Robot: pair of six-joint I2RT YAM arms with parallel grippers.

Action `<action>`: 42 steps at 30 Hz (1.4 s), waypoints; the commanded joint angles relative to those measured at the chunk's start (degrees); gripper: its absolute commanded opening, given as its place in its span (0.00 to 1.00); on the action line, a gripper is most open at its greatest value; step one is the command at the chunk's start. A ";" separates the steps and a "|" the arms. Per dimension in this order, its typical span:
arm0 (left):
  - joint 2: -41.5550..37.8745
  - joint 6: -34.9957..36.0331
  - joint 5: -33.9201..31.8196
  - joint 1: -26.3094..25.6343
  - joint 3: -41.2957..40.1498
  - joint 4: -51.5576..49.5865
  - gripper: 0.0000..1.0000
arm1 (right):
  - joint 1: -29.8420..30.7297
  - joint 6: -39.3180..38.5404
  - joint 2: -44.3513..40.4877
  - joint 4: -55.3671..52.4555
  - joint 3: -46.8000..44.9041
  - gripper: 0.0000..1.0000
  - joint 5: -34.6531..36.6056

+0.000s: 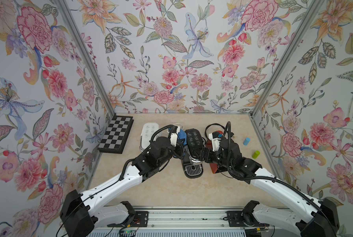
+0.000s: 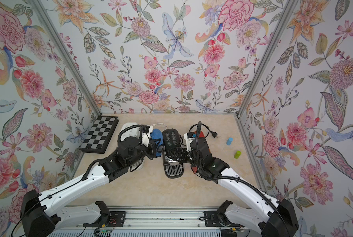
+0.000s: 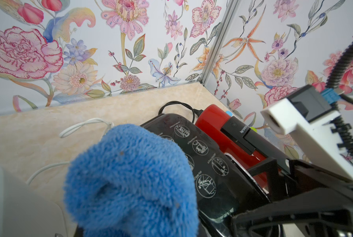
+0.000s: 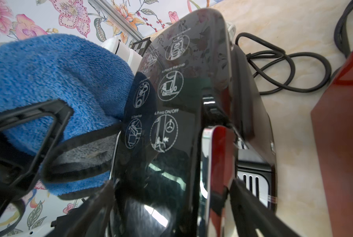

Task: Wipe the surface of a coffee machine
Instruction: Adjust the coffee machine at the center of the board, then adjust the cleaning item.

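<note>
Black coffee machine stands at the middle of the table in both top views. My left hand is clenched on a blue cloth, which lies against the machine's left flank. My right hand is at the machine's other side, near the front.

Left wrist view: the fluffy cloth fills the foreground, against the black lid with its white pictograms. A red coffee machine sits just beyond.

Right wrist view: my right hand's fingers are spread wide, astride the black machine's front. Whether they press on it, I cannot tell.
</note>
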 commanded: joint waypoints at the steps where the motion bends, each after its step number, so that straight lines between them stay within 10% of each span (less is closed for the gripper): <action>1: -1.47 3.08 -3.39 -0.61 3.97 -4.84 0.00 | 0.57 2.42 0.23 -4.54 -2.73 0.88 0.41; 10: -4.17 7.96 -0.61 -0.46 10.47 -9.92 0.00 | -9.46 -5.87 -10.53 -16.08 -0.94 0.94 2.45; 18: -3.76 1.62 30.18 7.81 8.24 2.79 0.00 | -9.79 -8.47 -13.09 0.93 2.79 0.96 -21.36; 25: 0.11 -5.90 46.36 11.24 7.25 12.41 0.00 | -8.37 -5.71 -6.23 13.99 5.20 0.96 -27.50; 34: 2.04 -9.99 47.61 11.23 3.57 17.66 0.00 | -7.77 -3.99 0.17 22.99 6.88 0.93 -28.88; 42: 2.37 -14.56 50.36 11.28 -0.14 26.06 0.00 | -6.06 1.13 4.99 31.73 6.23 0.63 -31.25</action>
